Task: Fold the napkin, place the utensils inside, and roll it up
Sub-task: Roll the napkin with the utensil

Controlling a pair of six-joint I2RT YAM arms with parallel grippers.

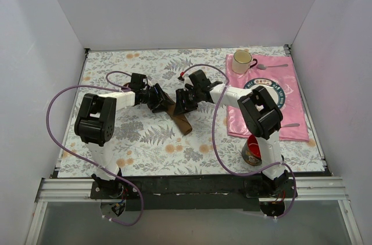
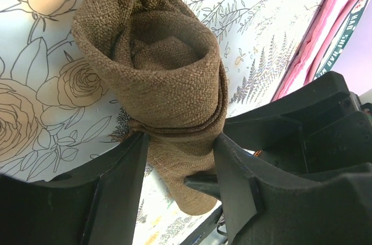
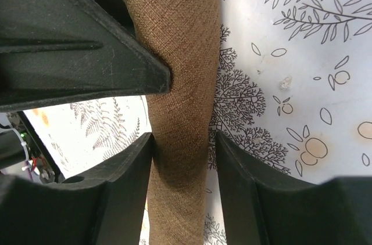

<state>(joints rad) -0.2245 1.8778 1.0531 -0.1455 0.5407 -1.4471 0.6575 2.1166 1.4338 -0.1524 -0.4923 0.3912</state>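
The brown napkin (image 1: 181, 119) is rolled into a tight tube on the floral tablecloth, lying diagonally at the table's middle. My left gripper (image 1: 159, 101) is shut on the roll's upper end; in the left wrist view both fingers pinch the napkin (image 2: 157, 65) at the gripper (image 2: 179, 146). My right gripper (image 1: 183, 103) straddles the same roll just beside it. In the right wrist view the napkin (image 3: 180, 82) touches one finger of the gripper (image 3: 185, 158), with a gap at the other. The gold and dark-handled spoon is hidden.
A pink placemat (image 1: 293, 126) lies at the right with a round printed logo, a cream mug (image 1: 242, 61), a silver spoon (image 1: 273, 66) and another silver utensil (image 1: 289, 125). A can (image 1: 251, 152) stands by the right arm's base.
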